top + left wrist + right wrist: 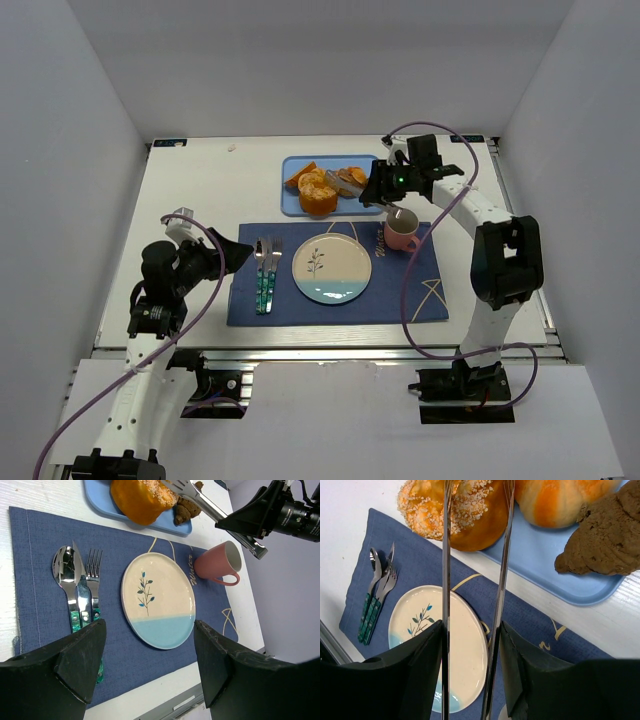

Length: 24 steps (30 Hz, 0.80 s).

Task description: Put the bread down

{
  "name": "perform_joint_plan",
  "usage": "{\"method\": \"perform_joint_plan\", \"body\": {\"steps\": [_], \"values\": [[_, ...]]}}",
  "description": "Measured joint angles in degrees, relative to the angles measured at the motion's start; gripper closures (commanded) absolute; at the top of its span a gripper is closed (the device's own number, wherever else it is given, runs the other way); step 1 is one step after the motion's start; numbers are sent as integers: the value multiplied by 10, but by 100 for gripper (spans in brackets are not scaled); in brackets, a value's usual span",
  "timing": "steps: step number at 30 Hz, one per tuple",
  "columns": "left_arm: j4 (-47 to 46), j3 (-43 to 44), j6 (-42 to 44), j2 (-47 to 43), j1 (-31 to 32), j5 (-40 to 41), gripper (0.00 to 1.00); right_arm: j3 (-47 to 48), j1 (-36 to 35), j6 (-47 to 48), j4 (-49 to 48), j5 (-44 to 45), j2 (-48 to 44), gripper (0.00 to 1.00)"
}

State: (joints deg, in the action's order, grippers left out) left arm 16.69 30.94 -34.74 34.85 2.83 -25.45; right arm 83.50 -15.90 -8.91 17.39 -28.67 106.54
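The bread (318, 195), a big golden bun with a lumpy pale top, sits at the near edge of the blue tray (292, 208). It also shows in the left wrist view (140, 500) and the right wrist view (470, 515). My right gripper (383, 188) (470, 630) is shut on metal tongs (445, 555). The two open tong arms reach over the bread; their tips run out of the frame. The tongs also show in the left wrist view (215, 512). My left gripper (240, 258) (149, 625) is open and empty, over the mat's left edge.
A cream and blue plate (331, 268) (158, 600) (415, 615) lies mid-mat, with spoon, knife and fork (266, 272) to its left and a pink mug (401, 233) to its right. A smaller orange bun (555, 500) and a brown pastry (605, 535) share the tray.
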Motion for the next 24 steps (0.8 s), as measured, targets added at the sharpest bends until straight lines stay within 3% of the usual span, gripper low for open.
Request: {"method": "perform_joint_plan", "body": {"steps": [6,12,18,20,24], "values": [[1,0,0,0,0,4,20,5,-4,-14,-3,9,2,50],[3,2,0,0,0,6,20,5,-7,-32,-9,13,8,60],[9,6,0,-5,0,7,20,5,-10,-50,-10,13,13,74],[9,6,0,-7,0,7,20,5,-10,-58,-11,13,14,83],[11,7,0,-8,0,8,20,3,-7,-83,-20,2,14,89]]}}
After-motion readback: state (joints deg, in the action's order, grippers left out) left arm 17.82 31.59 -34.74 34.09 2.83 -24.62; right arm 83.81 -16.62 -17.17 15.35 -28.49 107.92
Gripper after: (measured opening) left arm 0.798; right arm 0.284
